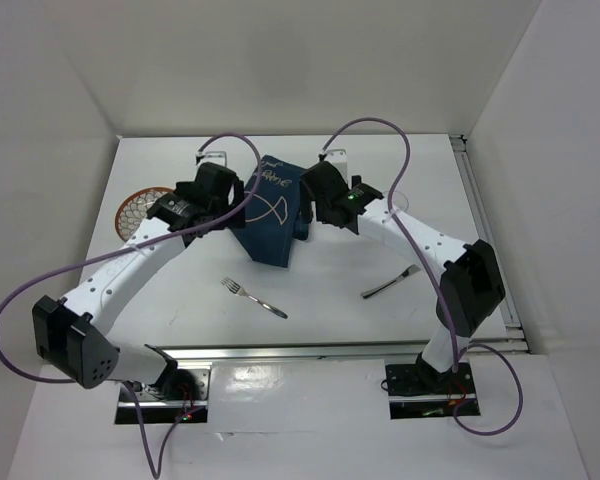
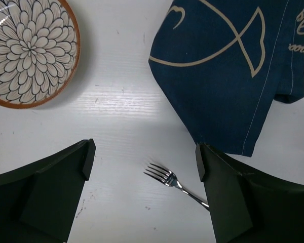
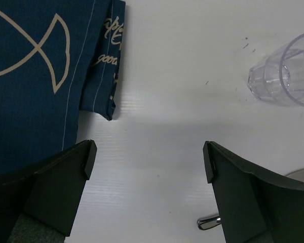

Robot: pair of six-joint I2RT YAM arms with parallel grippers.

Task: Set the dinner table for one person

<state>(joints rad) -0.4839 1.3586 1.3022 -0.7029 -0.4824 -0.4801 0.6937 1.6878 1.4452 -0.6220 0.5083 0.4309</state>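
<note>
The white dinner table point(image 1: 330, 265) carries a navy blue placemat point(image 1: 272, 215) with fish drawings, lying rumpled and partly folded in the middle. My left gripper point(image 1: 235, 203) hovers at its left edge, open and empty. My right gripper point(image 1: 315, 203) hovers at its right edge, open and empty. In the left wrist view my left gripper point(image 2: 144, 162) is above bare table, with the placemat point(image 2: 228, 66) ahead on the right and a fork point(image 2: 175, 182) below. In the right wrist view my right gripper point(image 3: 147, 159) is above bare table beside the placemat's folded corner point(image 3: 99, 76).
A flower-patterned bowl point(image 1: 143, 207) with a brown rim sits at the left, also in the left wrist view point(image 2: 30, 50). One fork point(image 1: 255, 297) lies front centre and a second utensil point(image 1: 390, 283) front right. A clear plastic cup point(image 3: 286, 73) lies to the right of the right gripper.
</note>
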